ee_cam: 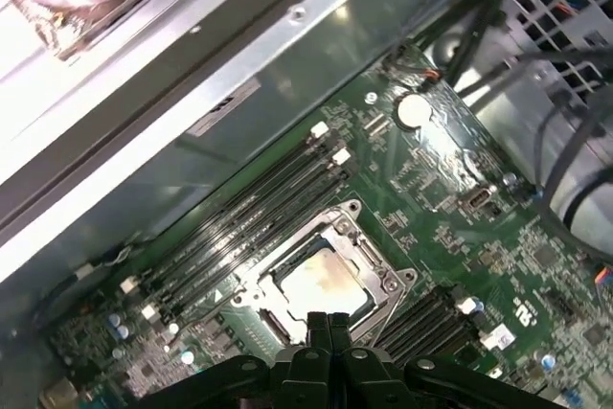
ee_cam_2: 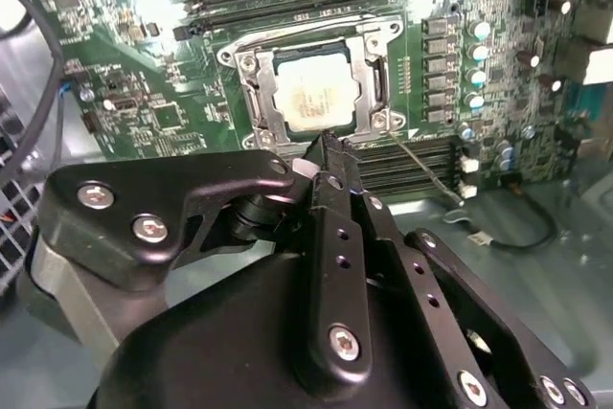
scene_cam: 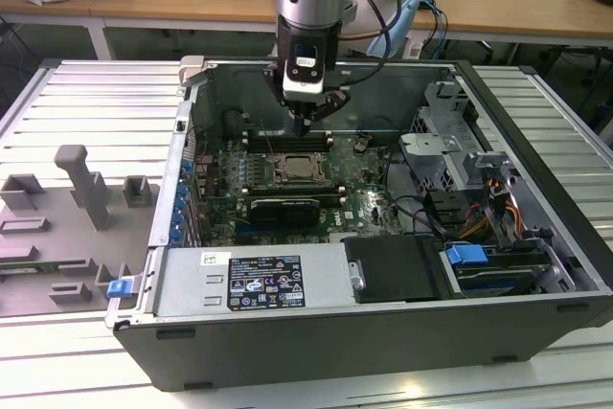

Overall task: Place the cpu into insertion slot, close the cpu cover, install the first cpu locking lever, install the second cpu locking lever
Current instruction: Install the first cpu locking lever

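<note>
Silvery metal is catching the light at the middle of the green circuit board (ee_cam_2: 144, 93), where you are seeing the cpu (ee_cam_2: 311, 101), a flat pale square, lying inside the insertion slot (scene_cam: 299, 169). The cpu cover (ee_cam_2: 257, 93), a thin stamped frame with a cut-out middle, is sitting down flat around the chip's edges, with round screw heads showing at its corners. One thin wire lever (ee_cam_2: 421, 168) is slanting away from a corner of the socket and crossing the black memory slots (ee_cam_2: 412, 165) beside it.

Your gripper (ee_cam_2: 326, 144) is hanging over the socket's rim with its matte black fingers pressing tight against each other and nothing between them; you cannot tell whether the tip is touching the metal. In the exterior view it is reaching down through the open top of the dark computer case (scene_cam: 383, 93), between the far wall and the socket. Long ribbed slots are lining both sides of the socket, so free room is lying mostly straight above it, while drive cages and cables are crowding the exterior view's right.
</note>
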Action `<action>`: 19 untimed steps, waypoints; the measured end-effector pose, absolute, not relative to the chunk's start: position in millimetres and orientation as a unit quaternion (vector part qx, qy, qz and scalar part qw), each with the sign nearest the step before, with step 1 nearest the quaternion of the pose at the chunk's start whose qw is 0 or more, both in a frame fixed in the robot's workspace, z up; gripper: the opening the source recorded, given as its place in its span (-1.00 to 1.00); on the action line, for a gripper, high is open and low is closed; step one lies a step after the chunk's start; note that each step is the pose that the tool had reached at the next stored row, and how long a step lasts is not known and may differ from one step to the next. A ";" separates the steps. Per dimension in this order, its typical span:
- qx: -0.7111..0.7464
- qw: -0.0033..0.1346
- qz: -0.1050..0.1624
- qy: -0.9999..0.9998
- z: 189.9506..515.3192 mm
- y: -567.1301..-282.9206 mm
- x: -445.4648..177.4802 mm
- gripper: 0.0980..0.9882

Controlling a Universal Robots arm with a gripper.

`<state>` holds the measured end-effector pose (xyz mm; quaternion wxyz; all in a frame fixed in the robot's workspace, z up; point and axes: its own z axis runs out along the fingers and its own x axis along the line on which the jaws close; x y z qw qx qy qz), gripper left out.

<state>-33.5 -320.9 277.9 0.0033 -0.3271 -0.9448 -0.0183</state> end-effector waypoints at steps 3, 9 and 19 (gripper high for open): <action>-0.300 0.004 -0.018 -0.954 277.9 -320.9 -33.5 -0.98; -0.255 0.005 -0.018 -0.967 277.8 -320.9 -34.8 -0.98; -0.198 0.006 -0.018 -0.980 277.9 -320.9 -36.6 -0.98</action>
